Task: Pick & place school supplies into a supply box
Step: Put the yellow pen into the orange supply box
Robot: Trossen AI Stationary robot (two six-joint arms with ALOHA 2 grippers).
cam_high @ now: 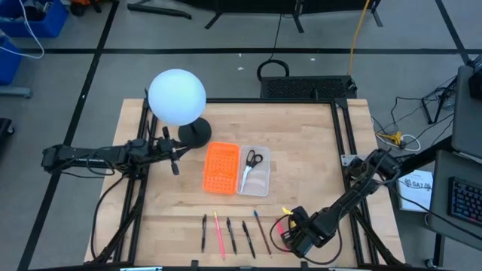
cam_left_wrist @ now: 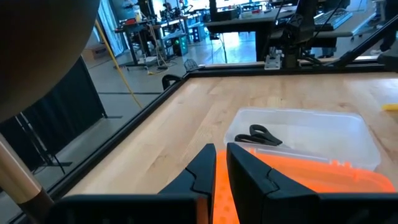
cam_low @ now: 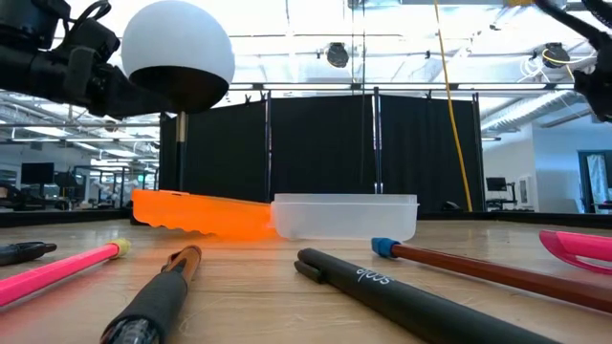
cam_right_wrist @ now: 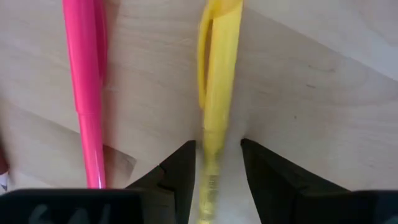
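My right end effector [cam_right_wrist: 214,163] sits low on the worktop's near right part, fingers apart with a yellow pen [cam_right_wrist: 217,93] between them and a pink pen [cam_right_wrist: 84,87] just beside. My left end effector [cam_left_wrist: 219,171], fingers nearly together, hangs by the orange perforated tray [cam_high: 221,167]. The worktop [cam_high: 301,150] is pale wood; beyond it is an open lab. The clear supply box [cam_high: 254,175], touching the orange tray, holds black-handled scissors [cam_high: 249,164].
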